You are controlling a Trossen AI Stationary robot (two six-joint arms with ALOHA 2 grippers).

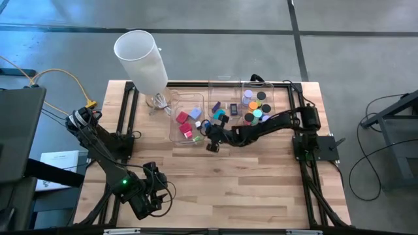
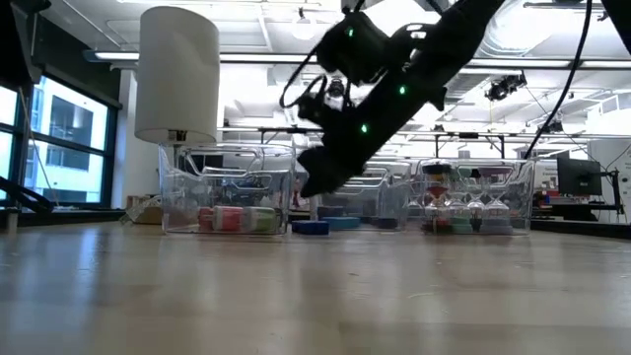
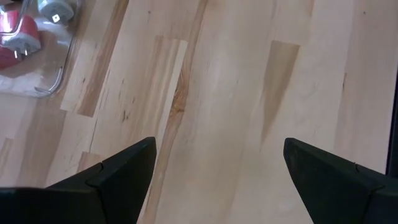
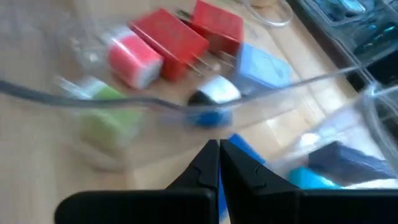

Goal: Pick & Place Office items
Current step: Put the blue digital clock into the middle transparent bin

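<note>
**Right pincer closed at the bin edge, pieces mostly sorted**

Right gripper point(image 4: 219, 163) hangs low by the right wall of the left bin point(image 1: 175, 134), its fingers pinched together with nothing visibly between them. Just under its tips, in its own wrist view, lies a blue flat piece point(image 4: 245, 149), seemingly outside the bin. So the step in hand looks like a pick on a stray, not yet made. The next move calls for the fingers to part, drop around that piece and close.

Inside the left bin sit the red blocks point(image 4: 186, 34), a pink block point(image 4: 132, 59) and a lavender block point(image 4: 264, 68). Sand timers fill the right bin; dark flat pieces point(image 1: 225, 109) lie in the middle one.

In the way: the clear bin walls, close on both sides of the gripper. A tall white cylinder point(image 1: 140, 59) stands well clear, behind the left bin.

Left gripper point(image 3: 214, 171) waits near the table's front-left corner, fingers spread wide over bare wood.
</note>
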